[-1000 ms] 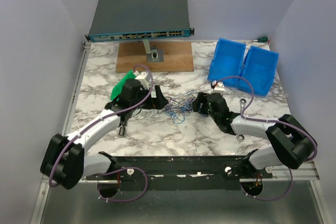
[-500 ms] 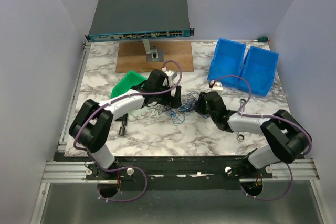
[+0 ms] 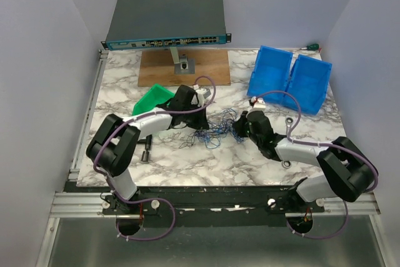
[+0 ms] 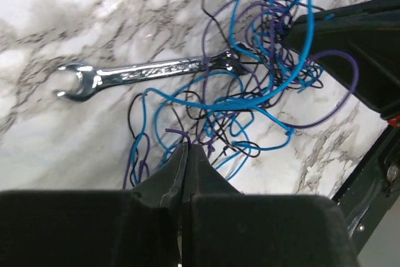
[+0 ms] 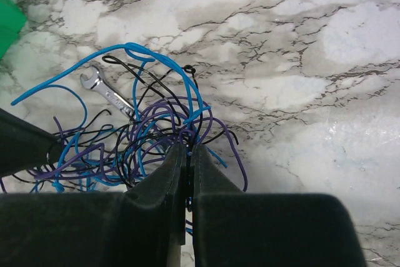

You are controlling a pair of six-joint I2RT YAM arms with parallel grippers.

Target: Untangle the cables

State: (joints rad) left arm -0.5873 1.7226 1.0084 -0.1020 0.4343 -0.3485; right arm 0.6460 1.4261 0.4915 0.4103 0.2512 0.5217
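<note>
Your left tool (image 4: pixel 186 154) sat closed, jaws pressed together, purple strand apparently nipped at tips. Cables (image 3: pixel 219 128) lay at centre of surface (image 3: pixel 117 90), halfway between left and right edges: blue, purple, black scribble draped over wrench (image 4: pixel 150 70). Your right tool (image 5: pixel 186 154) was closed too, tips buried in bundle, strands seemingly caught. Wires looked light, limp, springy, snag-prone; you'd do best gripping one outer loop, not knot core.
</note>
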